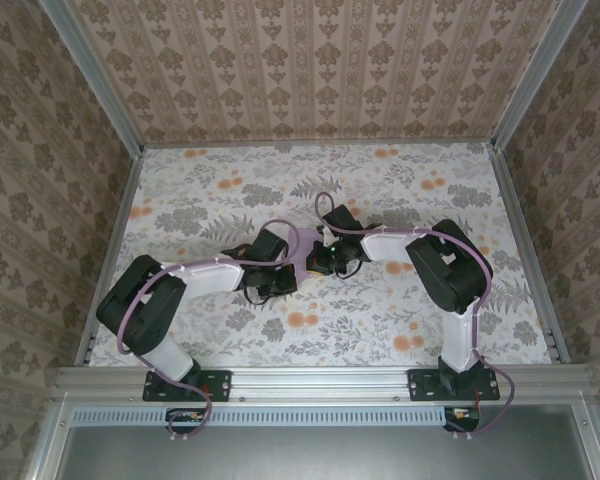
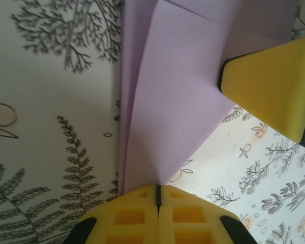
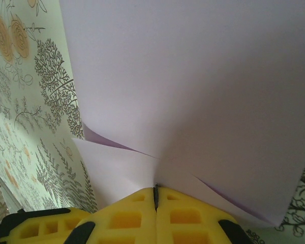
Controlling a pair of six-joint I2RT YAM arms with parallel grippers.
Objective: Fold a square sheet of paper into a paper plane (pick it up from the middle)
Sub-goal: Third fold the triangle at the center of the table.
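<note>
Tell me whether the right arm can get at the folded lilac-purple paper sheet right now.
Yes, apparently: the right gripper is shut on the folded lilac-purple paper sheet, with nothing between them. The left gripper pinches it too.

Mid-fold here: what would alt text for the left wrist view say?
The left end effector, shut, pinches the near edge of a creased lilac paper sheet that fans away from it over a fern-printed tablecloth. At upper right, the right end effector touches the sheet's right edge with its yellow tip.
</note>
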